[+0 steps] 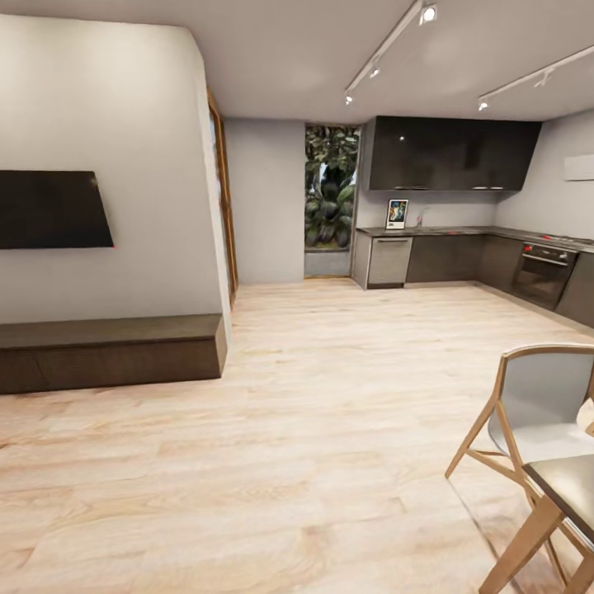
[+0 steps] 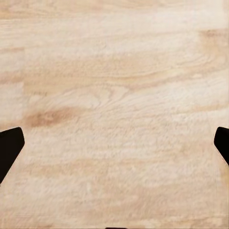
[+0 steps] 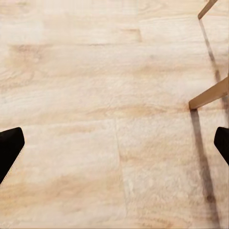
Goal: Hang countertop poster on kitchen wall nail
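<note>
Both my left gripper (image 2: 114,143) and right gripper (image 3: 114,143) hang wide open and empty above light wood flooring (image 1: 313,412), so every step remains: the small white-bordered framed poster (image 1: 397,214) stands upright on the distant shiny grey kitchen countertop (image 1: 462,232).

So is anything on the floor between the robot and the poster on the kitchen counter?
Nothing visible blocks it. The poster stands on the kitchen countertop far across the room, and the light wood floor runs open up to the cabinets. The chair and table corner sit off to the right of that line.
</note>
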Controlling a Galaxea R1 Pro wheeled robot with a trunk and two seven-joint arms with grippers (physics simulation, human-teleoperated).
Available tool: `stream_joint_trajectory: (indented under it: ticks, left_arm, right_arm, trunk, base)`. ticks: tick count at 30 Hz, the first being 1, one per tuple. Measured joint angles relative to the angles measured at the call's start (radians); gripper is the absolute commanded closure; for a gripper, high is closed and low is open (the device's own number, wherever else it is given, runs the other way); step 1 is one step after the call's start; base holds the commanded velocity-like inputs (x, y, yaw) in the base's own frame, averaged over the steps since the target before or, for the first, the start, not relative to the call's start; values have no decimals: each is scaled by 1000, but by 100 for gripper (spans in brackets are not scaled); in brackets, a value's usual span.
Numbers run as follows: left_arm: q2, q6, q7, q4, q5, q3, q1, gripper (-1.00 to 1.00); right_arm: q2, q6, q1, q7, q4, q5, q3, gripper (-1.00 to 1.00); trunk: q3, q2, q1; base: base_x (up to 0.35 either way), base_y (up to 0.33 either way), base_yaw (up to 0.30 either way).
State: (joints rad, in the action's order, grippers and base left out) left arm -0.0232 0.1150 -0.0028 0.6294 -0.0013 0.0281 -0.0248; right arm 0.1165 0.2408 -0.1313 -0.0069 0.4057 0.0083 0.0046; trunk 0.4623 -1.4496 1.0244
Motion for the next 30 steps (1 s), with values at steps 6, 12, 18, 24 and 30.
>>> stream_joint_trajectory:
  ticks: [6, 12, 18, 24, 30]
  left_arm:
    - [0, 0, 0, 0, 0, 0, 0, -100]
    - [0, 0, 0, 0, 0, 0, 0, -100]
    - [0, 0, 0, 0, 0, 0, 0, -100]
    - [0, 0, 0, 0, 0, 0, 0, -100]
    - [0, 0, 0, 0, 0, 1, 0, -100]
  right_arm:
    - [0, 0, 0, 0, 0, 0, 0, -100]
    - [0, 0, 0, 0, 0, 0, 0, -100]
    - [0, 0, 0, 0, 0, 0, 0, -100]
    - [0, 0, 0, 0, 0, 0, 0, -100]
    - [0, 0, 0, 0, 0, 0, 0, -100]
  trunk:
    - [0, 0, 0]
    - [0, 0, 0]
    - [0, 0, 0]
    - [0, 0, 0]
    - [0, 0, 0]
  base:
    - [338, 0, 0]
    - [338, 0, 0]
    - [338, 0, 0]
    - [338, 0, 0]
    - [338, 0, 0]
